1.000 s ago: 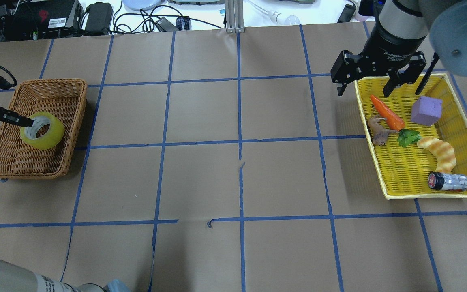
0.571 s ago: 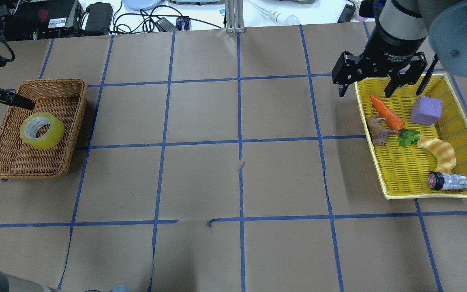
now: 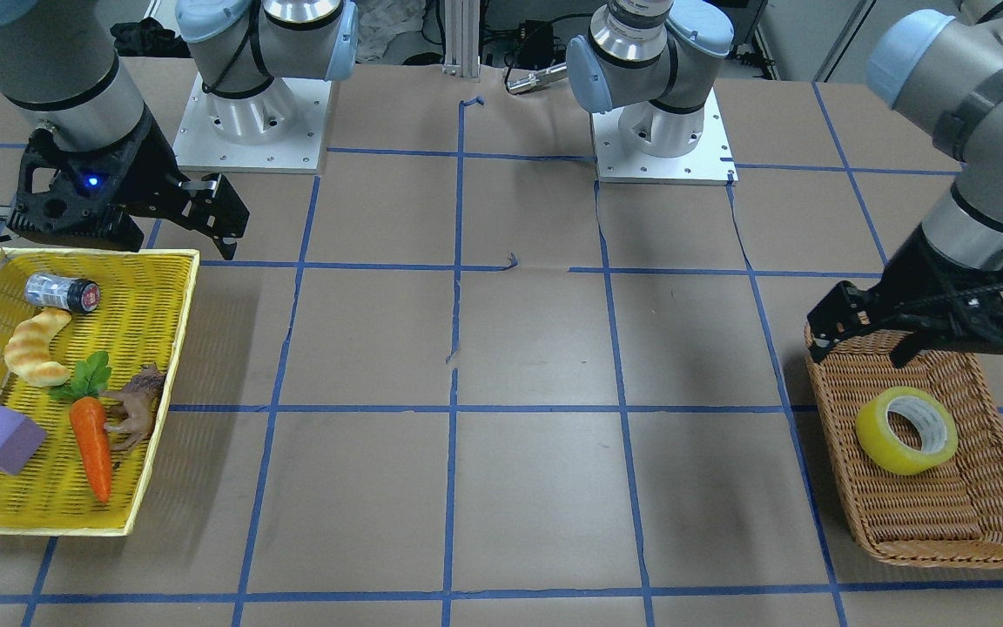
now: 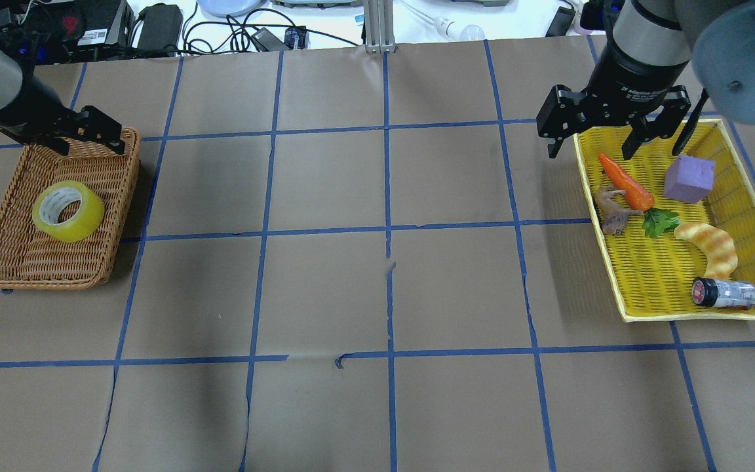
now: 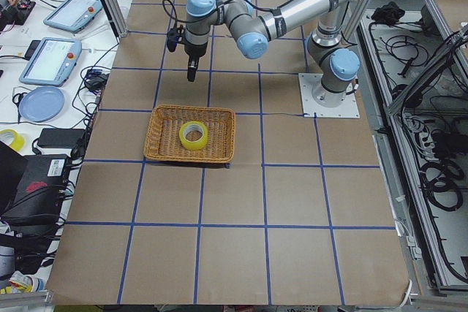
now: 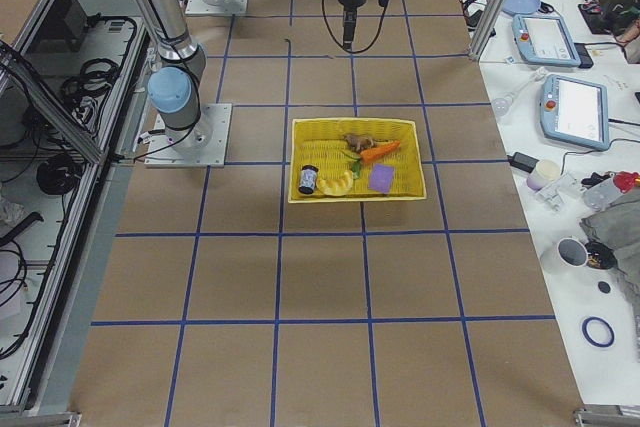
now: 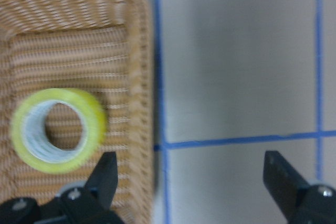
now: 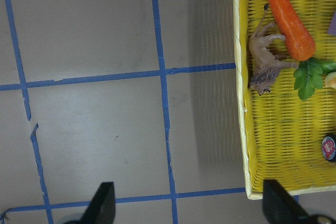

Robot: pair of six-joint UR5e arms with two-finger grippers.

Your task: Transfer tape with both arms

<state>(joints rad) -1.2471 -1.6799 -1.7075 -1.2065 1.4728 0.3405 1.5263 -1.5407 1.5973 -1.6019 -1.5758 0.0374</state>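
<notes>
**Mia:** What moved?

**Ben:** The left arm's black two-finger gripper [image 4: 92, 139]. A moment ago one finger was poking at the wide roll of see-through yellow-green tape [image 4: 91, 219]. Now the gripper has gone up and away. The tape did not move. It lies in the brown woven wicker basket [image 4: 43, 280] with its hole facing up.

**Mia:** Is that gripper holding anything?

**Ben:** No. Its two fingers are spread wide with nothing between them. It hangs above the basket, off to one side of the tape, and touches nothing.

**Mia:** So what is the job now?

**Ben:** I think the tape has been dropped off, so the left arm only needs to back away. It should go up first, with its fingers wide. Then no finger catches the basket's wall and drags it along.

**Mia:** And the other arm?

**Ben:** The right arm's black gripper [image 4: 588, 147] is far off at the other end of the brown paper table with blue lines [image 4: 325, 288]. It has hardly moved. It is spread wide and empty too, and it hangs over the edge of the flat yellow woven basket [image 4: 705, 316].

**Mia:** What is in that one?

**Ben:** An orange toy carrot [image 4: 626, 180], a purple block [image 4: 689, 177], a little brown toy animal [image 4: 612, 211], a pale curved bread toy [image 4: 712, 246] and a small bottle with a black cap [image 4: 728, 294].

**Mia:** Is anything in the way?

**Ben:** Only the wicker basket's wall is near the left fingers. The toys are well apart from them.
</notes>
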